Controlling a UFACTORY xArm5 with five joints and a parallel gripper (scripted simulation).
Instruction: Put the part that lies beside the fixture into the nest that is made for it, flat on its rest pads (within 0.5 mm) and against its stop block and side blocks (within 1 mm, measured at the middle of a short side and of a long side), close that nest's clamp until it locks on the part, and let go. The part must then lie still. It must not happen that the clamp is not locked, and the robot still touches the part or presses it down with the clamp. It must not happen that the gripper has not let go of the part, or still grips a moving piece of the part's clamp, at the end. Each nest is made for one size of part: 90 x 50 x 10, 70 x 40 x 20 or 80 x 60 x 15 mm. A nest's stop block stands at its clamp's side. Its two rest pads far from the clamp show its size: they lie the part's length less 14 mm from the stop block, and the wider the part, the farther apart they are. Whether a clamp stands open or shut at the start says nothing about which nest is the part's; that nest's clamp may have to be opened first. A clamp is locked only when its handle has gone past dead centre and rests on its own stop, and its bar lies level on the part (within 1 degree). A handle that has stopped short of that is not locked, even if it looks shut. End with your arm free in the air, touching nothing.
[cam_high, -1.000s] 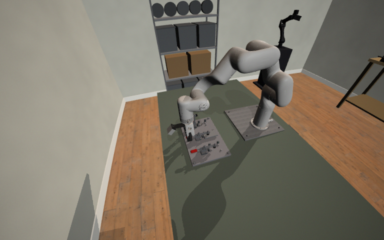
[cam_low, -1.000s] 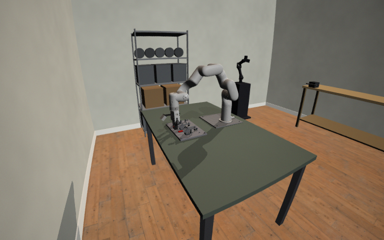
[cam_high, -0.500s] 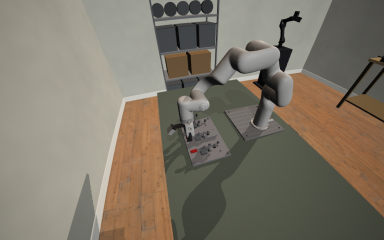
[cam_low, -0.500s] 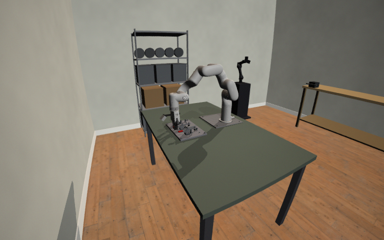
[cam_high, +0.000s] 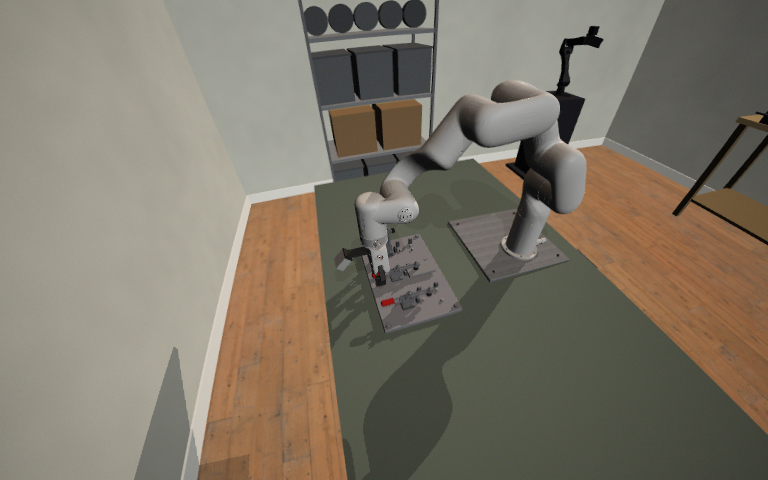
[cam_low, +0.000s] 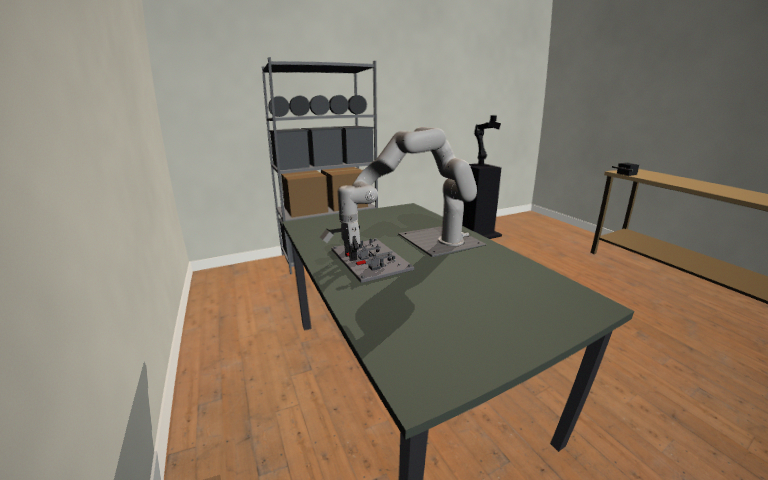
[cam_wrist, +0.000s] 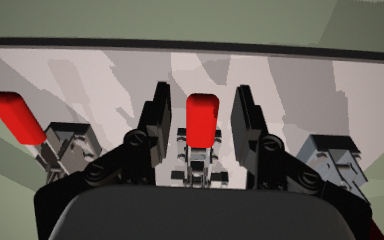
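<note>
Matt grey metal-look fixture plate (cam_high: 436, 325) (cam_low: 390, 275); smooth red plastic-look handle (cam_wrist: 201, 122); wood-grained floor (cam_high: 271, 339) (cam_low: 226, 367).

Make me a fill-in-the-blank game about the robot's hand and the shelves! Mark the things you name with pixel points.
1. The handle (cam_wrist: 202, 120) between the hand's (cam_high: 380, 277) (cam_low: 353, 250) (cam_wrist: 201, 120) fingers is coloured ____.
2. The hand's fingers are ____, not shut.
3. The top view shows ____ brown boxes (cam_high: 353, 131) (cam_low: 305, 194) on the rack (cam_high: 434, 84) (cam_low: 374, 90).

Missing words: red; open; two.

Far clamp's handle (cam_wrist: 378, 230) is mostly cut off by the wrist view's corner, fwiw. The gripper (cam_wrist: 202, 100) body hides the middle clamp's (cam_wrist: 199, 167) lower end, probably its bar too.
</note>
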